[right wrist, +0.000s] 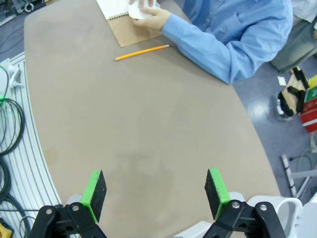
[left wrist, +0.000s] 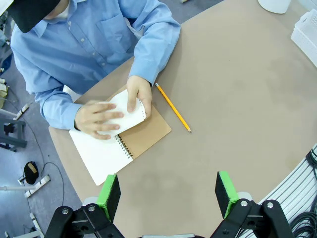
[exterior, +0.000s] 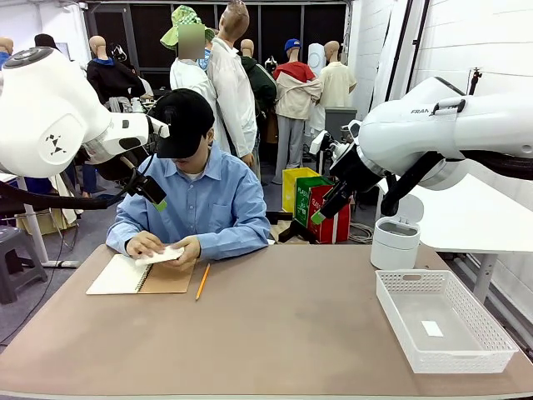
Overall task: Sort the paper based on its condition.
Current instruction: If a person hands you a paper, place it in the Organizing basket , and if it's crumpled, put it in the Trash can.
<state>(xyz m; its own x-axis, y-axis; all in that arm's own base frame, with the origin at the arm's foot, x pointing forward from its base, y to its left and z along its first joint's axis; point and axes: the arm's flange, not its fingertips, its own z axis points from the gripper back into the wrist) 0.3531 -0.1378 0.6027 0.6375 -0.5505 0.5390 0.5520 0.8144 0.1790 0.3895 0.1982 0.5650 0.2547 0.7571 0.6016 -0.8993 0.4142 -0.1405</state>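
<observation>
A white sheet of paper (exterior: pixel 161 255) (left wrist: pixel 126 114) (right wrist: pixel 140 11) is held in both of the person's hands just over the open spiral notebook (exterior: pixel 141 275) (left wrist: pixel 119 144) at the table's far left. My left gripper (exterior: pixel 156 200) (left wrist: pixel 168 194) hangs open high above the table, near the person's shoulder. My right gripper (exterior: pixel 319 215) (right wrist: pixel 156 188) is also open, raised above the table's right half. Neither holds anything.
A yellow pencil (exterior: pixel 202 282) (left wrist: pixel 173 106) (right wrist: pixel 141 52) lies right of the notebook. A white mesh basket (exterior: pixel 483 350) stands at the front right with a small white scrap (exterior: pixel 431 328) in it. A white lidded bin (exterior: pixel 395 242) stands behind it.
</observation>
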